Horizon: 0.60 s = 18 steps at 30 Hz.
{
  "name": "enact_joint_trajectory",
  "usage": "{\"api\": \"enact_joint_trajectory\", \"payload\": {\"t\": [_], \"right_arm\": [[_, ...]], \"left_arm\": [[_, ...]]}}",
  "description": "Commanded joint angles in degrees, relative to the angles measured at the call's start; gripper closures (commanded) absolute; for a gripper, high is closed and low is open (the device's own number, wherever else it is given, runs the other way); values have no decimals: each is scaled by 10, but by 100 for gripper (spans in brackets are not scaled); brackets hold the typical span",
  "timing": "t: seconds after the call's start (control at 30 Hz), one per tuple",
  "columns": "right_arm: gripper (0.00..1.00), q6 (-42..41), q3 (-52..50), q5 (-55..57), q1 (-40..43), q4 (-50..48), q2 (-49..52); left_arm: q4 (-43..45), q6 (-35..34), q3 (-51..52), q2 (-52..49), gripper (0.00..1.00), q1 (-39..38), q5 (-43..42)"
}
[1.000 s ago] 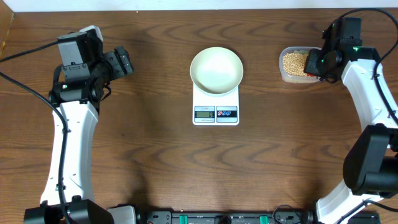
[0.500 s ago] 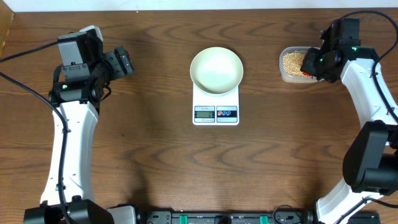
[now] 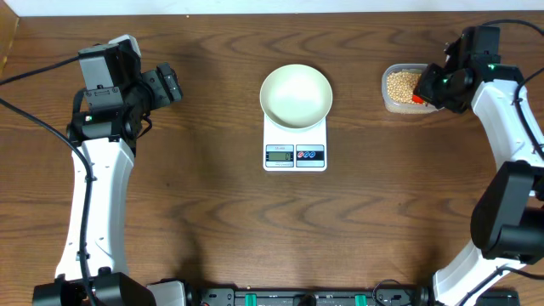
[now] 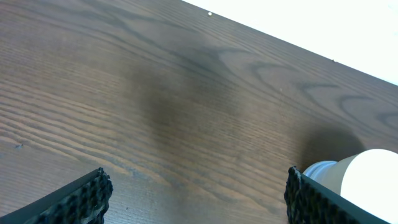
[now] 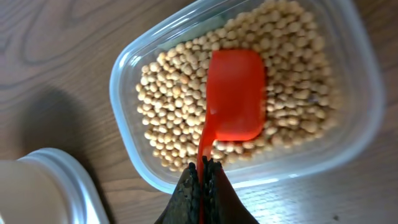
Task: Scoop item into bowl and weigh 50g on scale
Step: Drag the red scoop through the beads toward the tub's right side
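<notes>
right pincer (image 5: 202, 171), clenched on a red scoop (image 5: 236, 93) by its handle, lays the blade on the beans (image 5: 168, 112) in the clear tub (image 5: 354, 137) at upper right of the overhead view, likely to dig in. the empty bowl (image 3: 296, 95) sits on the scale (image 3: 295, 155) at centre for weighing. left pincer (image 3: 167, 85) hangs released, upper left.
</notes>
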State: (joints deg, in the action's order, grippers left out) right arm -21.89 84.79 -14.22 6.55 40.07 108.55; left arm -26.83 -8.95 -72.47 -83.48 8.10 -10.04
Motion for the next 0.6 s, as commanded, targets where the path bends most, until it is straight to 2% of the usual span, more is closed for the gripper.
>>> {"api": "enact_joint_trajectory", "payload": {"t": [0.0,0.57], "right_arm": [[99,-12,-2,-56,2,3,43],[99,-5,-2,-119,21,2,47]], "left_arm": [[-2,8,-5,1,9,1,7],[-2,8,-5,1,9,1,7]]}}
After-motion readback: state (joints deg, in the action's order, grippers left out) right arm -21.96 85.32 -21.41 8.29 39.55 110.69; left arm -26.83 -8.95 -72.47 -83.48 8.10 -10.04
